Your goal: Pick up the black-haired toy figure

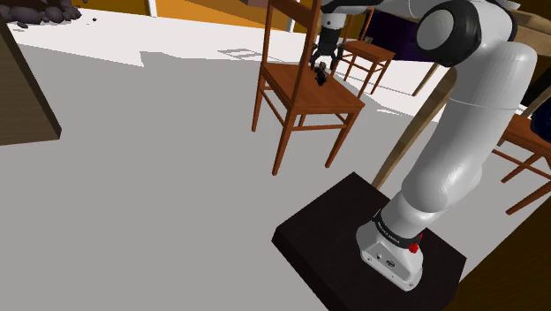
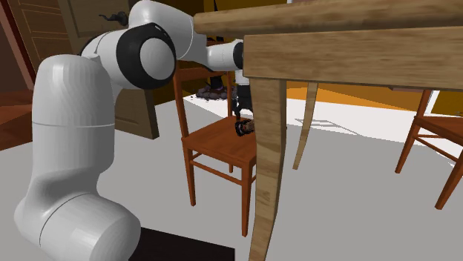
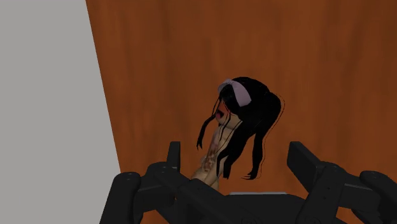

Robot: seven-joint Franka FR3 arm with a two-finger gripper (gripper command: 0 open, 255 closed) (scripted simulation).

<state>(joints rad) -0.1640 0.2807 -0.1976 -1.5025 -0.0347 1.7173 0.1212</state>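
Down on the reddish-brown wooden chair, the black-haired toy figure lies on the seat, its long hair spread and a pale band across its head. The gripper hangs right over it with its fingers apart, one on each side of the figure, neither plainly pressing it. In the shoulder view the chair's back rises just to the left of the gripper. More chairs of the same kind stand beyond, and a pale wooden table leg slants near the arm. From the second exterior view, a thick table leg stands in front and hides part of the gripper and the seat beside the figure.
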